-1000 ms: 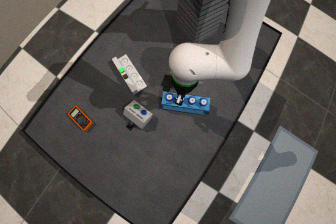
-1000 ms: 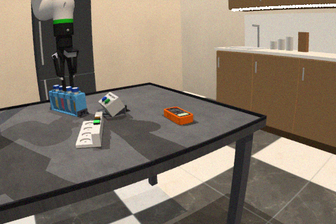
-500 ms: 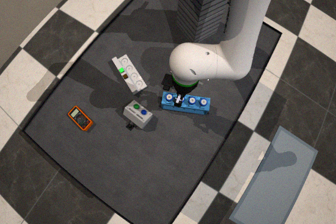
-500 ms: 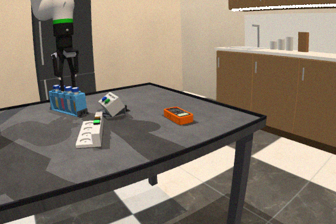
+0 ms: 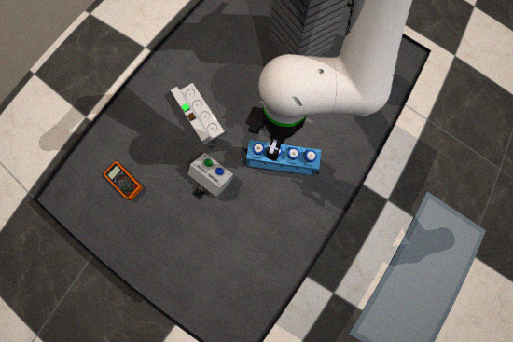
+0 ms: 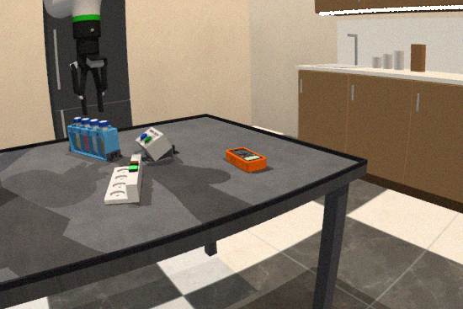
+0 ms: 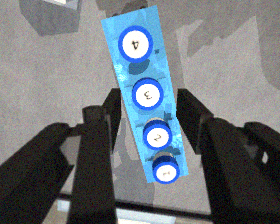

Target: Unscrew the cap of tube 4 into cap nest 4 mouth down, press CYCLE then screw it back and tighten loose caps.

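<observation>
The blue decapping station (image 5: 283, 157) stands on the dark table with all its tubes capped. In the wrist view the caps read 4 (image 7: 135, 43), 3 (image 7: 147, 95), 2 (image 7: 158, 136) and 1 (image 7: 165, 171). My gripper (image 6: 92, 109) hangs a little above the rack (image 6: 93, 141), open and empty. Its fingers straddle the row around caps 3 and 2 without touching them. The white cap tray (image 5: 197, 112) shows its green lamp (image 5: 186, 107) lit, and its nests look empty. The key housing (image 5: 211, 174) carries the green key (image 5: 208, 161) and the blue key (image 5: 219, 171).
An orange multimeter (image 5: 122, 180) lies at the table's left side. The arm's ribbed base column (image 5: 310, 2) stands behind the rack. The cap tray (image 6: 124, 184) and key housing (image 6: 155, 145) sit close to the rack.
</observation>
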`<state>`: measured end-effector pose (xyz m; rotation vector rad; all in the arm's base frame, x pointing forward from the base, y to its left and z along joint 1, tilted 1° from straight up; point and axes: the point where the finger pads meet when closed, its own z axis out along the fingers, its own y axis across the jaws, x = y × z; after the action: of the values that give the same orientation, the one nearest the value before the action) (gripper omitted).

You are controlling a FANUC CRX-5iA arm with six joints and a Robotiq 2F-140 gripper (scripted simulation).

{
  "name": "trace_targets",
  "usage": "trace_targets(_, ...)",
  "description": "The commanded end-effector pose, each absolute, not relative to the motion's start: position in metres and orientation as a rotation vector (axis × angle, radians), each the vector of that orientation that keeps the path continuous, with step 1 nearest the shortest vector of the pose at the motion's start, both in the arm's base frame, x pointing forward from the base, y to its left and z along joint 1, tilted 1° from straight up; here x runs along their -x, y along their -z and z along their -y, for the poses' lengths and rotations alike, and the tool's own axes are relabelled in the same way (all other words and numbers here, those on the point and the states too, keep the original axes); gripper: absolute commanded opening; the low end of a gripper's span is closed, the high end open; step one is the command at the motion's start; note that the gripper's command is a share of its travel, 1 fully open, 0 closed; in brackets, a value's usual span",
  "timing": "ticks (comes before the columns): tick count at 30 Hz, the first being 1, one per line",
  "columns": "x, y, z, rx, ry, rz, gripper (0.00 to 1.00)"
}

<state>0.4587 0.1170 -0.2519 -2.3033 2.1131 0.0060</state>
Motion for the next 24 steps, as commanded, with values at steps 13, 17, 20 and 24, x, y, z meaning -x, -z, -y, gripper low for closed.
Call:
trace_targets(13,-0.504,0.242,-0.051,2.019,-0.008,-2.385,0.10)
trace_targets(17,-0.513,0.242,-0.037,2.019,-0.008,-2.385,0.10)
trace_targets(20,-0.522,0.242,-0.023,2.019,-0.008,-2.385,0.10)
trace_targets(24,-0.534,0.255,-0.005,2.019,-0.007,-2.385,0.10)
